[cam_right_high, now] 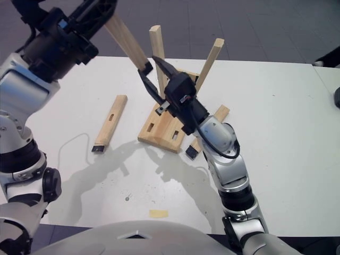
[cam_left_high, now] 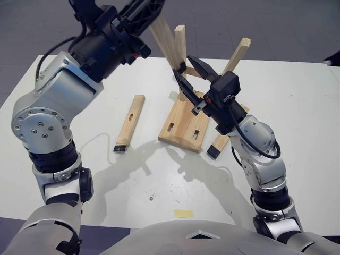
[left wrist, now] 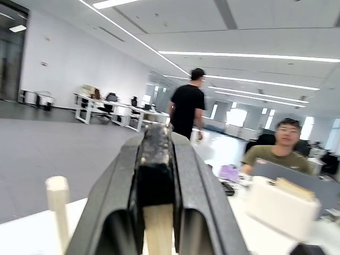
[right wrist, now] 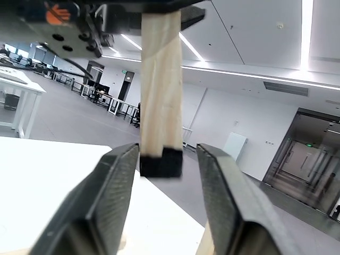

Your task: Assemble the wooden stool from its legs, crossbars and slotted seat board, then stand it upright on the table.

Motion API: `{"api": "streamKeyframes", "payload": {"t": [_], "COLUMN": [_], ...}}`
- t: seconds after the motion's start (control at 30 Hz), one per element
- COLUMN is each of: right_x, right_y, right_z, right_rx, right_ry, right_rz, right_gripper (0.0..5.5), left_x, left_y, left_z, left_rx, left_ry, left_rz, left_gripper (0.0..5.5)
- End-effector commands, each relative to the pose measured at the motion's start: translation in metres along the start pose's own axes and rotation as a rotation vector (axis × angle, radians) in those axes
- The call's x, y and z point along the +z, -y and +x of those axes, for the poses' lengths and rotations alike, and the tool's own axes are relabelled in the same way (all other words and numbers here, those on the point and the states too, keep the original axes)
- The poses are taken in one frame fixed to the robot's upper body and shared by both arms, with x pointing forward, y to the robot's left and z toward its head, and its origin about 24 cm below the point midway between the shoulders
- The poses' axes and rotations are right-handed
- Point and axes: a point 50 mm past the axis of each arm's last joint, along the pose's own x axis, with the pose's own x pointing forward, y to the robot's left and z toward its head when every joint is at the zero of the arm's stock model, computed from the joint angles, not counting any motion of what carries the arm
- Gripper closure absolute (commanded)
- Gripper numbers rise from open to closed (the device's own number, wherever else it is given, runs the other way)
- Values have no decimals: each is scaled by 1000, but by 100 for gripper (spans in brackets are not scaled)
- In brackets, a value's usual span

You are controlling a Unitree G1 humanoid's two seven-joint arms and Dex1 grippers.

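left fingers (left wrist: 114,212) closed on a raised crossbar (right wrist: 161,79); right fingers (right wrist: 106,207) open astride its black-capped end. crossbar judged light, stiff, smooth: grip flat faces near the cap.

- White table (cam_left_high: 297,106) up front, grey floor (cam_left_high: 265,26) stretching out behind it.
- Long light strips (left wrist: 239,56) run across the ceiling.
- White wall (left wrist: 69,64), with rows of desks (left wrist: 106,106) along it.
- Dark-framed doorway (right wrist: 313,159) at the far end.
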Motion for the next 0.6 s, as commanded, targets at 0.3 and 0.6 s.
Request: {"api": "streamKeyframes", "payload": {"t": [0.3,0.6], "right_x": [-25,-27], "right_y": [27,27], "right_z": [-39,-37], "right_rx": [-270,-272], "right_ry": [-175,-180], "right_rz": [-29,-26], "right_gripper": [148,10], "left_x": [-105,-119], "left_y": [-79,-95], "left_z": [-81,-88], "left_rx": [656,678], "left_ry": [-144,-170], "left_rz": [20,73], "left_gripper": [508,508]}}
